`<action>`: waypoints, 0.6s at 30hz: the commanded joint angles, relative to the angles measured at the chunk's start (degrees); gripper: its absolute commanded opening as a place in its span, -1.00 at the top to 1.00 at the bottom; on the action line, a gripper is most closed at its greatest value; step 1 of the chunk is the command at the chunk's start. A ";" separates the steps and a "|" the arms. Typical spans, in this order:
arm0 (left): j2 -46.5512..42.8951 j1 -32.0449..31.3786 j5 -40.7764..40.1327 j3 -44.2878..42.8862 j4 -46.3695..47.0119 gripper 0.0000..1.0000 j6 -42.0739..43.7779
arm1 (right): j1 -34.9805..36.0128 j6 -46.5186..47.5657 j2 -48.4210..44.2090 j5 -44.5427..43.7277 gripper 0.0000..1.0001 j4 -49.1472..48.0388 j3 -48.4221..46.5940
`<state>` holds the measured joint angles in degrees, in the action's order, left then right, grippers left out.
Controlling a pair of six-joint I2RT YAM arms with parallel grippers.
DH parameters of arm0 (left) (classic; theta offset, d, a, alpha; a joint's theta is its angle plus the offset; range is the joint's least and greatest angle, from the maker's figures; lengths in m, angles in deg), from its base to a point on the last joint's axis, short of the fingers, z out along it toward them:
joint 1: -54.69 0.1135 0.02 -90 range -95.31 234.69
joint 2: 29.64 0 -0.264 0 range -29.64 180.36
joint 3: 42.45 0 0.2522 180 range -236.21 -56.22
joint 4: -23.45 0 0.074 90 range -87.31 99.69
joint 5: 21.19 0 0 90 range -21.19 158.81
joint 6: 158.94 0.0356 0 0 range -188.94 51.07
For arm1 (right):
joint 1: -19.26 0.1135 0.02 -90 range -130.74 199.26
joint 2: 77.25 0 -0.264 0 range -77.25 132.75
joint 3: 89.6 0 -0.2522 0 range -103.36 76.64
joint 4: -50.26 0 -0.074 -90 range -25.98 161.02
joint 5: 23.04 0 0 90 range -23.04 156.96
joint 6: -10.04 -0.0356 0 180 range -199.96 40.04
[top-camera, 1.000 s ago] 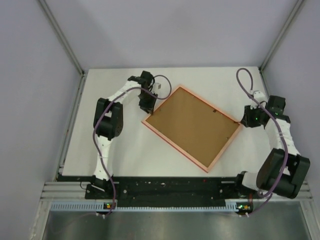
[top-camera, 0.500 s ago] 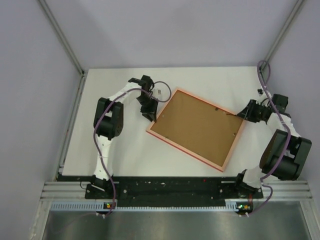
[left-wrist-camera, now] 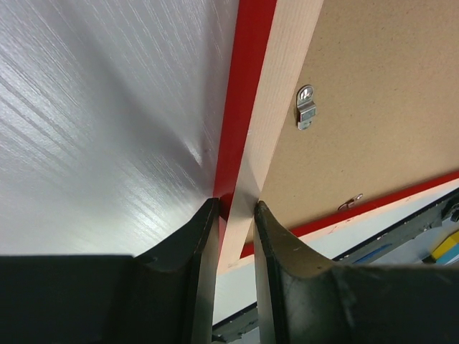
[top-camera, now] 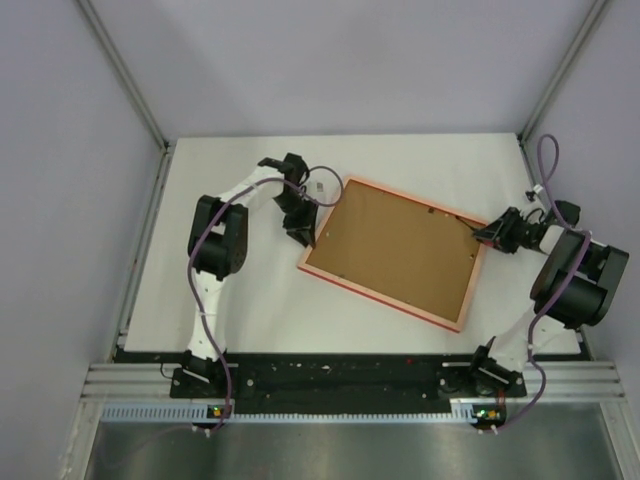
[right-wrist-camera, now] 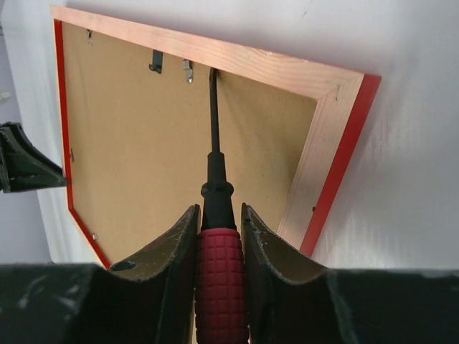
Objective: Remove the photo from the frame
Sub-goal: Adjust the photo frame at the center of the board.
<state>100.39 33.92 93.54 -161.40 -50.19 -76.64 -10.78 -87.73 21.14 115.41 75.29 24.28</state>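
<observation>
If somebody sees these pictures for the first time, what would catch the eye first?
Most striking is the red frame, lying on the white table with its brown back turned up. The left pincer is shut on its rim at the left side. The right pincer grips a red-handled screwdriver, whose tip rests at the inner edge of the rim.

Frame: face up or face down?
Face down: the frame shows its brown backing board and a hanger clip on top.

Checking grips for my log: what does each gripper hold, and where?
Left gripper pinches the frame by its edge near a corner; right gripper holds a screwdriver by its red handle.
</observation>
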 commanded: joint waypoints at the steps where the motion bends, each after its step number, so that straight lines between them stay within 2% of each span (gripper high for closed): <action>1: 0.66 -0.14 2.34 0.07 -0.42 0.89 -0.91 | -0.02 -2.51 2.33 1.30 1.00 -4.23 -2.48; 6: 1.36 -0.14 0.94 -1.94 -0.94 0.87 0.49 | -0.02 -2.52 5.32 3.49 1.00 -3.80 -4.85; 9: 1.54 0.12 -0.03 -5.02 -2.08 0.71 1.90 | -0.19 2.39 5.76 4.20 1.00 2.32 -8.36; 11: 0.92 0.56 -0.12 -7.21 -2.35 0.49 2.52 | -0.28 6.52 5.06 3.94 1.00 6.56 -9.69; 14: -0.48 0.91 0.23 -10.29 -1.56 0.04 3.57 | -0.28 11.97 4.62 4.99 1.00 12.09 -11.09; 18: -1.19 0.91 0.05 -14.95 0.11 -0.34 3.92 | -0.28 16.11 4.44 6.83 1.00 17.11 -13.29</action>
<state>102.25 34.40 92.97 -170.60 -51.94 -74.13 -10.67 -79.25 26.95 119.32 85.51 14.62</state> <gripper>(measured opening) 0.608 0.263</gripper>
